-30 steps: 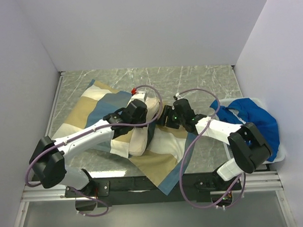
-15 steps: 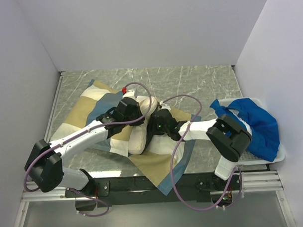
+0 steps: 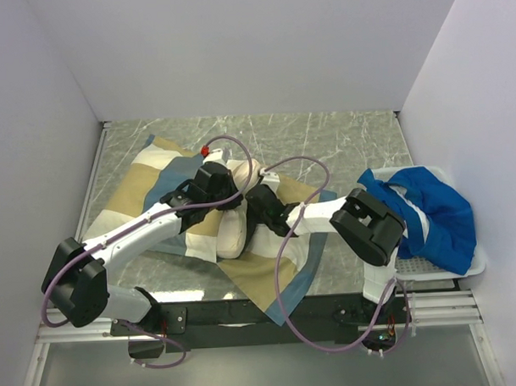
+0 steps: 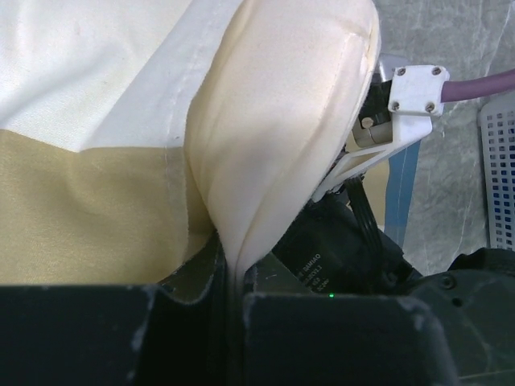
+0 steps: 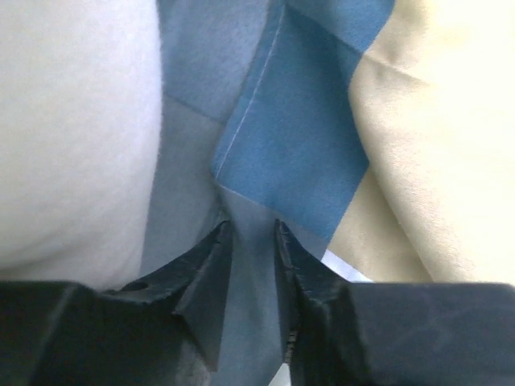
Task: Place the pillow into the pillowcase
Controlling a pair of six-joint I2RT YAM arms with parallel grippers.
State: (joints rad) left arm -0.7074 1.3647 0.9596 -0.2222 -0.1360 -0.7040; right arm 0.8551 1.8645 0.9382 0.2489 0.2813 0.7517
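Observation:
The cream pillow (image 3: 234,232) lies folded over the patchwork pillowcase (image 3: 135,193) in the middle of the table. My left gripper (image 3: 228,192) is shut on the pillow's folded edge; in the left wrist view the pillow (image 4: 282,121) bulges up from between the closed jaws (image 4: 233,277). My right gripper (image 3: 257,208) is right beside it, closing on a slate-blue fold of the pillowcase (image 5: 282,129); in the right wrist view the fabric runs between the two fingertips (image 5: 251,241), with the pillow (image 5: 72,129) at left.
A white basket (image 3: 464,266) with a royal-blue cloth (image 3: 428,212) stands at the right edge. Grey walls close in the left, back and right. The two grippers nearly touch; the right arm's body shows in the left wrist view (image 4: 354,265).
My right gripper has moved left across the pillowcase to the pillow. My left gripper has shifted slightly left and back with the pillow edge.

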